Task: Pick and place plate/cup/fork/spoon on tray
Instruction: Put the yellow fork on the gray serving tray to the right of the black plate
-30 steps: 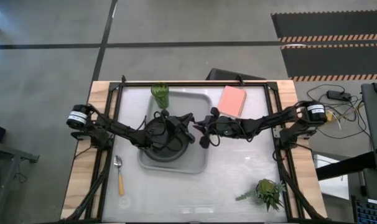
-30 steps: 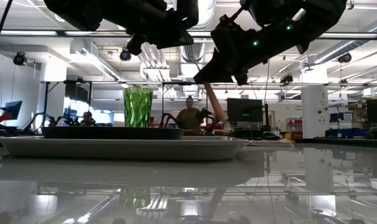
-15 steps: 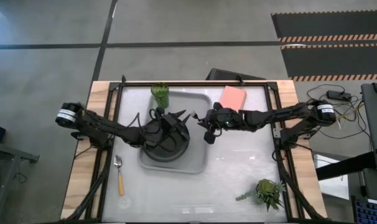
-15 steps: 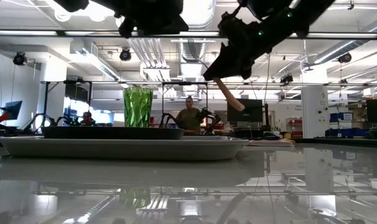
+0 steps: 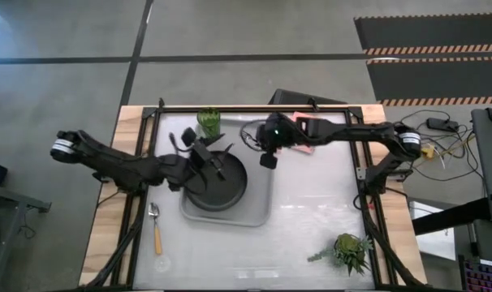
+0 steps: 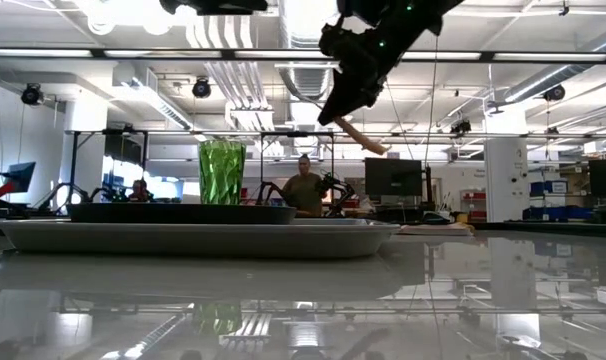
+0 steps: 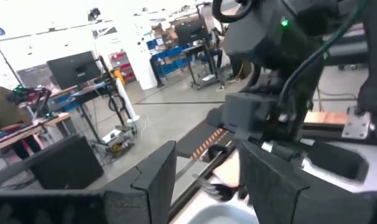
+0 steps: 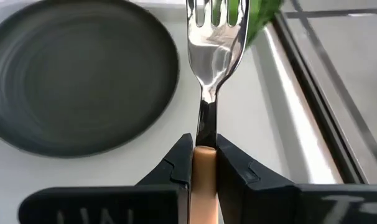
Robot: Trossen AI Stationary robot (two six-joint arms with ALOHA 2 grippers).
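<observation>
Glossy white desk (image 5: 311, 219), grey tray (image 5: 262, 207) carrying black plate (image 5: 222, 188) and green cup (image 5: 209, 122), right end effector (image 8: 203, 163) pinching fork (image 8: 213, 37) above tray, left end effector (image 5: 204, 156) spread over plate, spoon (image 5: 156, 227) on desk beside tray.

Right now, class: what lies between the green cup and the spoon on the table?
In the high view, the left gripper and its arm cross the stretch between the cup and the spoon; the tray lies alongside.
</observation>
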